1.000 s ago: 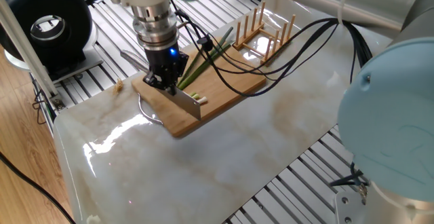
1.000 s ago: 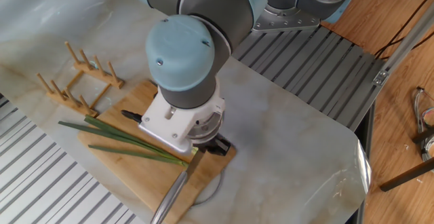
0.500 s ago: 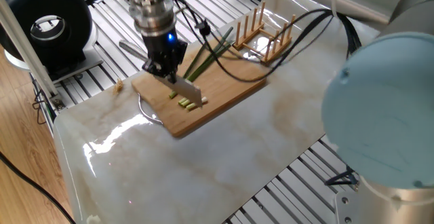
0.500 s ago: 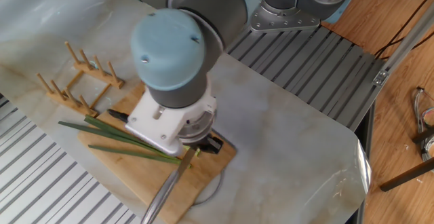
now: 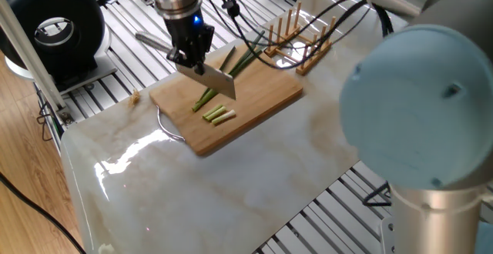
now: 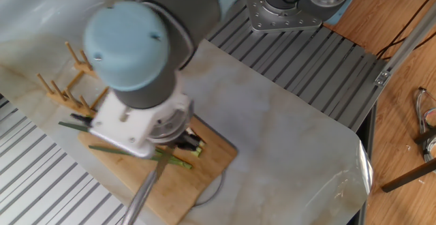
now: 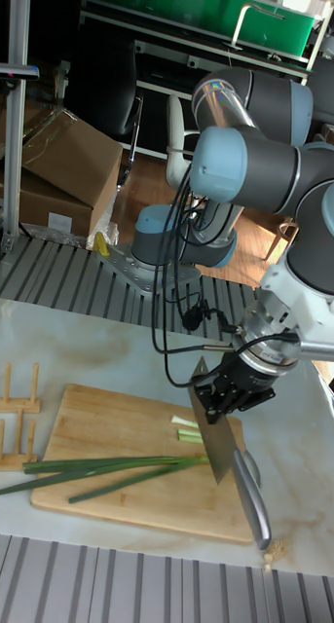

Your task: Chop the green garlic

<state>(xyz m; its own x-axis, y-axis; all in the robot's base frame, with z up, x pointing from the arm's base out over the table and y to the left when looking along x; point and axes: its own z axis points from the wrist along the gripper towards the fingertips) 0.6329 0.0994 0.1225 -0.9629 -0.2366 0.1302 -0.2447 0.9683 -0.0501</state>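
Holding a knife (image 7: 218, 438) by its blade, the gripper (image 5: 190, 56) has its fingers clamped on it, and the blade hangs raised over the wooden cutting board (image 5: 262, 100), clear of the wood in the tall fixed view. The green garlic (image 7: 98, 470) lies lengthwise on the board, its dark leaves reaching past the board's edge toward the wooden peg rack (image 5: 296, 35). A few short cut pieces (image 5: 218, 115) lie side by side on the board just beside the stalk's cut end, near the blade. The board rests on a pale marbled table (image 5: 254, 185). No brand name, label or writing can be read on the arm, knife or board in any view.
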